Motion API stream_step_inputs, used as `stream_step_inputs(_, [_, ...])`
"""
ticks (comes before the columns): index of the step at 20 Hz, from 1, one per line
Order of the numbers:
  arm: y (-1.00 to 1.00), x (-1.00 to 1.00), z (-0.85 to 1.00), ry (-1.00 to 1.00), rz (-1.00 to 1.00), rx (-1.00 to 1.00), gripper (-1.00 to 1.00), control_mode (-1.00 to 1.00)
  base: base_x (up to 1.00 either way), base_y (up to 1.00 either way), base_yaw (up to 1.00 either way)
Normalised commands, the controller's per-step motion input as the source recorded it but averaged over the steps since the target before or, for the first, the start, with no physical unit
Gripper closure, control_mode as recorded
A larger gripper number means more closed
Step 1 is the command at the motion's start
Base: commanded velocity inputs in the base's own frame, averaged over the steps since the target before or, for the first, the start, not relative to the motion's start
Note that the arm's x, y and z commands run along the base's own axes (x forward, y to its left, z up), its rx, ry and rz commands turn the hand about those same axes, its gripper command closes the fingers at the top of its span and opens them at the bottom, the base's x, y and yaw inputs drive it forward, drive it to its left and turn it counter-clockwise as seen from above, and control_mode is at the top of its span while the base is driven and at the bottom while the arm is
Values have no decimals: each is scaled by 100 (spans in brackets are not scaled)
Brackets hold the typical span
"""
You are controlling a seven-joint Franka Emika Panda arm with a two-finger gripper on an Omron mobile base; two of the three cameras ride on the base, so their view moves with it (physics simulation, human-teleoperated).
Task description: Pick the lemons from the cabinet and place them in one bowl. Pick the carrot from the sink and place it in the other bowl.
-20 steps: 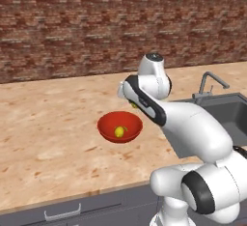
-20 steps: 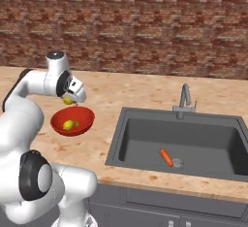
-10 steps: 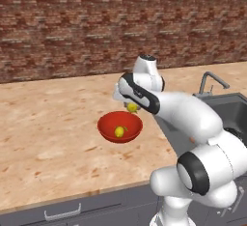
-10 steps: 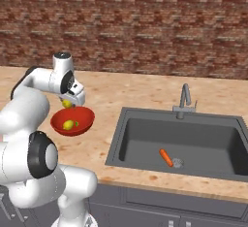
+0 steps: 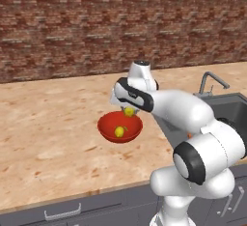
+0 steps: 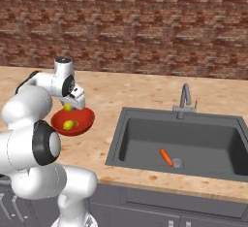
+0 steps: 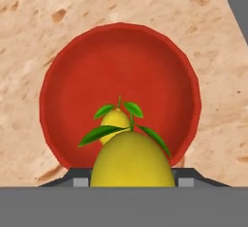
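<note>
Lemons first: you have one lemon [image 7: 132, 162] clamped between the gripper's [image 7: 132, 181] jaws, and in the hand view it sits right up against the camera, leaves sprouting from its top. You'll see that same held lemon [image 5: 129, 111] in the left base view hanging just above the red bowl [image 5: 106, 129], over the bowl's far rim rather than touching it. The second lemon [image 5: 119, 132] already lies inside the red bowl, on its floor; in the hand view it is the smaller yellow fruit [image 7: 115, 119] peeking out just beyond the held one, with the red bowl [image 7: 63, 95] ringed around both.

From the right base view you get the gripper [image 6: 69, 107] poised over the red bowl [image 6: 85, 122], held lemon [image 6: 68, 107] above, resting lemon [image 6: 69, 124] below; whether the held fruit clears the rim on that side is hard to tell, since the hand covers part of it.

Moving out from the red bowl, it stands on the speckled beige counter [image 5: 43, 138], well apart from the sink [image 6: 140, 143], which lies to the bowl's right in the right base view. The carrot [image 6: 166, 157] lies on the sink floor, just beside the round drain [image 6: 178, 162]. The faucet [image 6: 184, 100] rises at the sink's back edge, and behind everything runs the brick wall [image 6: 145, 27].
</note>
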Motion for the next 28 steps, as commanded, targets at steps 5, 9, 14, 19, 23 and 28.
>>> stream_step_inputs(5, [1,-2,-11,-8,0,0,100,-100,0,0,0])
stream_step_inputs(9, [15,0,-25,-9,0,-4,100,-100,0,0,0])
stream_step_inputs(14, [12,0,-37,-1,0,0,100,-100,0,0,0])
stream_step_inputs(19, [0,0,-27,0,0,0,100,-100,0,0,0])
stream_step_inputs(23, [0,0,-22,0,0,0,100,-100,0,0,0])
stream_step_inputs(28, [0,0,-21,0,0,0,100,-100,0,0,0])
